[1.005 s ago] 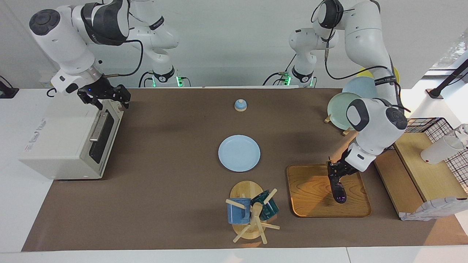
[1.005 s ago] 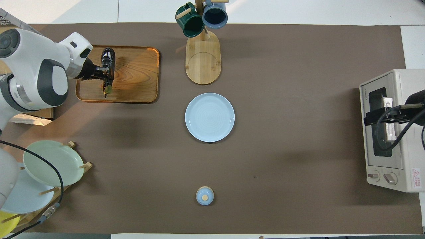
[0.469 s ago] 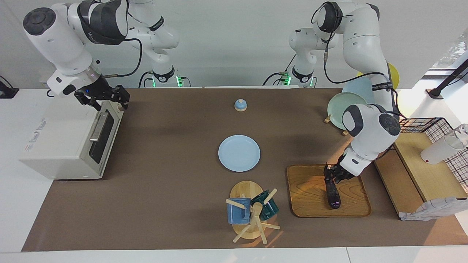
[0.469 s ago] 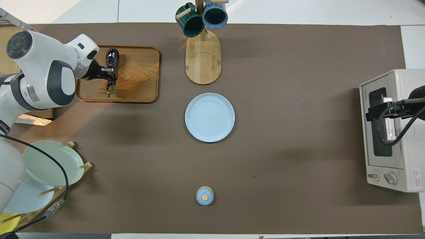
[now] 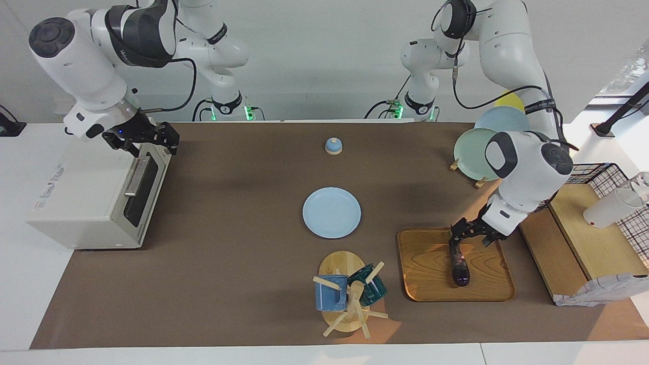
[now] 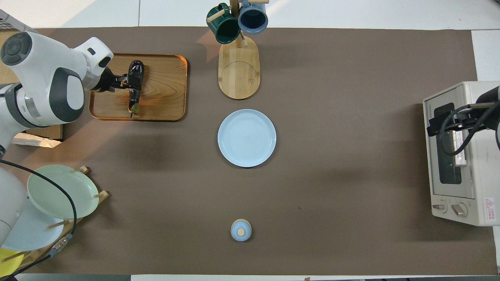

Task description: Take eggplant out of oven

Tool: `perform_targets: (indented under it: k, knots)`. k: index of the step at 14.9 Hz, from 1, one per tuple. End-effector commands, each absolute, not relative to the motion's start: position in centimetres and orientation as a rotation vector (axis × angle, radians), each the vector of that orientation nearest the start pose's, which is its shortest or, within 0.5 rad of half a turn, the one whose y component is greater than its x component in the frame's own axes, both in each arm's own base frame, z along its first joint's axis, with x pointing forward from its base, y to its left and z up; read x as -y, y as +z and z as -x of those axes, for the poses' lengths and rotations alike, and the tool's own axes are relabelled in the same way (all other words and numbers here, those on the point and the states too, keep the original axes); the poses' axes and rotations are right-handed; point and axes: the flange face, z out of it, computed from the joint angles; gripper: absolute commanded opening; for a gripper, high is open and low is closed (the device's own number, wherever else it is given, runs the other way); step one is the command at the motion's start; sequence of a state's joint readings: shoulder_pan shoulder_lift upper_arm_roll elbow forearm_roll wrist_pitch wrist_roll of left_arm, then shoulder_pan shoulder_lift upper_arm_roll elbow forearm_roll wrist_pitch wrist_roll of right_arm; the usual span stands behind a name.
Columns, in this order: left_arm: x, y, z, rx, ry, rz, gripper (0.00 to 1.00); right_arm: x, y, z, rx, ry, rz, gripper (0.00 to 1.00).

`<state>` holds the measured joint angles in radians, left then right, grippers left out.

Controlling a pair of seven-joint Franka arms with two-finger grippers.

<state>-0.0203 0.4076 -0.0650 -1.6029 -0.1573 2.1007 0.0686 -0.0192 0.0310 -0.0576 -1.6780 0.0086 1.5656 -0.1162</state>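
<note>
While the eggplant (image 5: 458, 264) lies flat on the wooden tray (image 5: 426, 253) toward the left arm's end of the table, the left gripper (image 5: 470, 237) sits just above its body, fingers spread apart and holding nothing. The right gripper (image 5: 147, 137) hangs over the top of the oven (image 5: 96, 187) at the door's upper edge, fingers apart, gripping nothing; the oven door is closed. A blue plate (image 5: 331, 212) rests at the table's middle, nearer to the robots than the mug rack (image 5: 347, 296).
</note>
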Motion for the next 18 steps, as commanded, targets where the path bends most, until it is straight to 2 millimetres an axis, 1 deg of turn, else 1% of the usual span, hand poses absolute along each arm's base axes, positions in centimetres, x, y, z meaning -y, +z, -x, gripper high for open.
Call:
perform_targets:
  k: [1,3,5,6,8,9,10,11,12,14,16,18]
  knots:
    - [3.9,47.0,-65.0,-0.105,-0.105,3.276,1.0,4.1,56.0,-54.3,0.036,0.252,3.122,1.0]
    - [2.5,51.2,-63.5,-0.089,-0.106,3.256,1.0,4.0,56.1,-53.9,0.036,0.252,3.122,1.0]
    - [2.0,55.4,-61.1,-0.049,-0.097,3.223,1.0,4.3,56.2,-54.3,0.036,0.225,3.125,1.0]
    - [1.9,57.1,-59.9,-0.028,-0.083,3.21,1.0,4.3,56.3,-54.4,0.036,0.218,3.126,1.0]
    - [2.0,59.5,-57.3,0.001,0.003,3.157,1.0,4.2,56.9,-54.7,0.041,0.199,3.127,1.0]
    - [2.5,60.4,-56.0,0.04,0.052,3.138,1.0,4.2,57.7,-54.6,0.036,0.175,3.129,1.0]
    - [2.7,60.8,-55.0,0.062,0.109,3.13,1.0,4.2,58.2,-54.6,0.036,0.161,3.131,1.0]
    - [3.6,61.1,-54.2,0.041,0.139,3.122,1.0,4.3,58.3,-54.6,0.036,0.156,3.133,1.0]
    - [3.8,61.6,-53.5,0.032,0.141,3.118,1.0,4.4,58.4,-54.5,0.034,0.158,3.129,1.0]
    - [3.7,60.5,-52.6,0.036,0.172,3.114,1.0,4.7,58.4,-54.5,0.021,0.154,3.123,1.0]
    - [4.0,59.2,-51.6,0.017,0.175,3.115,1.0,4.6,58.4,-54.5,0.026,0.152,3.122,1.0]
    - [3.9,59.2,-51.7,0.022,0.165,3.127,1.0,4.4,58.5,-54.5,0.031,0.149,3.119,1.0]
